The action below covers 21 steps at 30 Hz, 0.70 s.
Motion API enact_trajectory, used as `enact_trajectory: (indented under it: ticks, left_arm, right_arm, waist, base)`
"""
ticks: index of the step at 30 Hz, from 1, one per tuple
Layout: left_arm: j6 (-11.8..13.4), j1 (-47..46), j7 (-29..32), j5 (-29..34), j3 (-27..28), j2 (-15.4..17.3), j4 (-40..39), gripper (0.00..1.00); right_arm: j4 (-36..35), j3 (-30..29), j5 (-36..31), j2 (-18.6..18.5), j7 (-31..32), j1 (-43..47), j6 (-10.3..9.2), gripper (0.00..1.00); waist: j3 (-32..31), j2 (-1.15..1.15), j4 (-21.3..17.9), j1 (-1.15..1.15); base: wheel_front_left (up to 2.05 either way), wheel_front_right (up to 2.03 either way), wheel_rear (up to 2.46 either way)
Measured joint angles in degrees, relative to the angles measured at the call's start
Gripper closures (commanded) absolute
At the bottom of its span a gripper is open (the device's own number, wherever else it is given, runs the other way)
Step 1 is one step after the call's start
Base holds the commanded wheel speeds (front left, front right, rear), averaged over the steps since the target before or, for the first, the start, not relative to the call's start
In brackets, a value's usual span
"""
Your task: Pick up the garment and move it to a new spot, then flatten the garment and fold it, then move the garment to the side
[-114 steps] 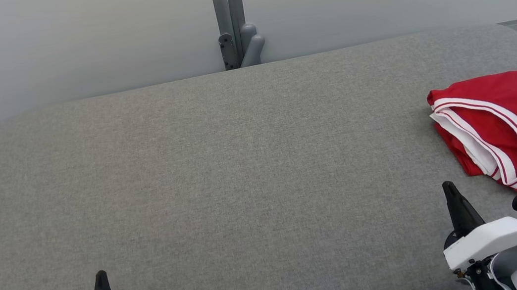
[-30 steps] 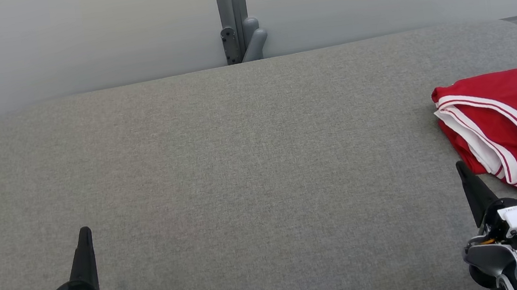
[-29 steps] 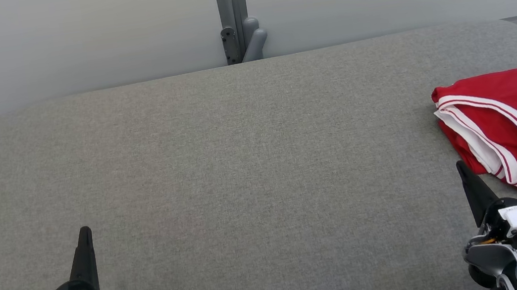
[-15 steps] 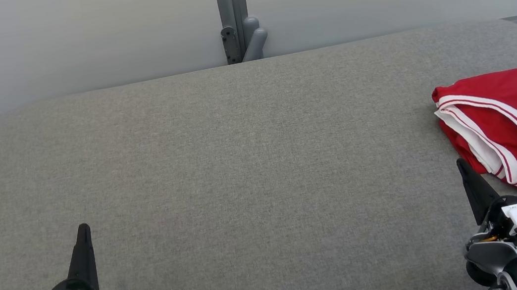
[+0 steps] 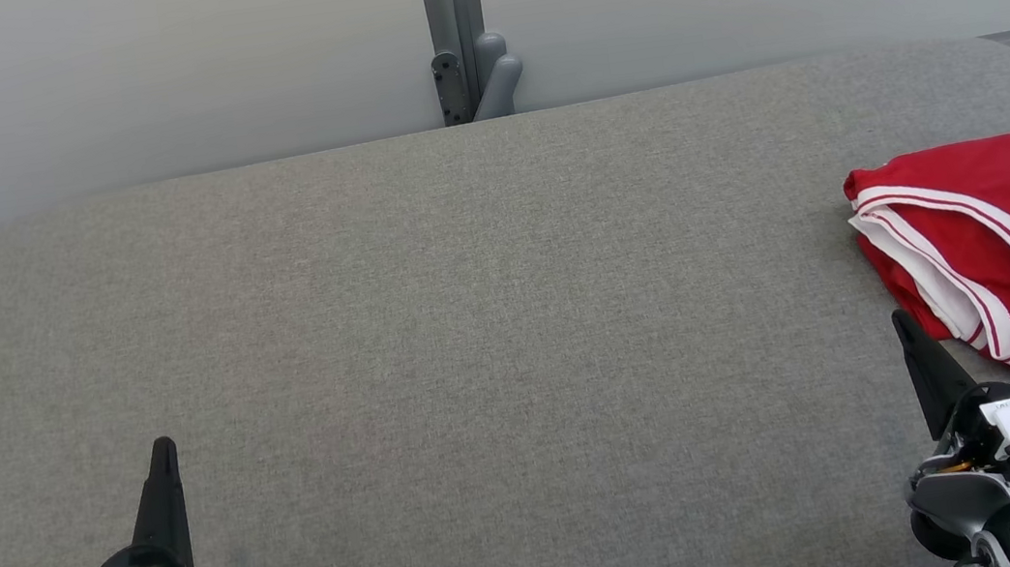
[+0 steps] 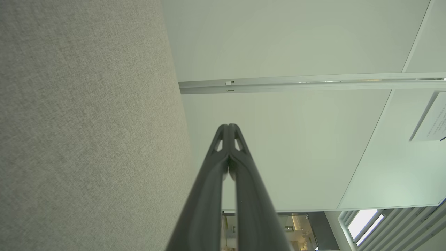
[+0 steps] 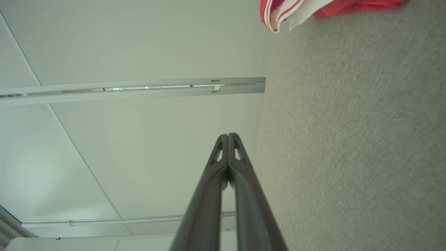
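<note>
Apparently we are on the last step: from the head, the folded garment (image 5: pixel 986 230) lies at three o'clock on the grey bench (image 5: pixel 491 324), near our clenched, empty right hand (image 5: pixel 900 317); our left hand (image 5: pixel 162 448) sits clenched at seven. Both wrist views give bench fabric and pale wall panels (image 6: pixel 296 42). Next, we need only keep clear.

You see the folded red jersey garment (image 5: pixel 997 238) with white-striped trim lying at the grey fabric table's (image 5: pixel 472 327) right edge.

Matt, coarse-woven grey cloth covers the table (image 5: pixel 465 279). Just past the right fingers (image 5: pixel 928 369), themselves matt dark plastic, the garment (image 5: pixel 968 169) is smooth red knit with white trim.
</note>
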Motion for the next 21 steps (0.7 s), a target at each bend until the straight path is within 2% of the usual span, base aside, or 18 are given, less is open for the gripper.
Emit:
enact_trajectory:
  ticks: [21]
  left_arm:
    - [0.00, 0.00, 0.00, 0.00, 0.00, 0.01, -0.01, 1.00]
  right_arm:
    - [0.00, -0.01, 0.00, 0.00, 0.00, 0.00, 0.00, 1.00]
  waist:
    - [0.00, 0.00, 0.00, 0.00]
  base:
    - [0.00, 0.00, 0.00]
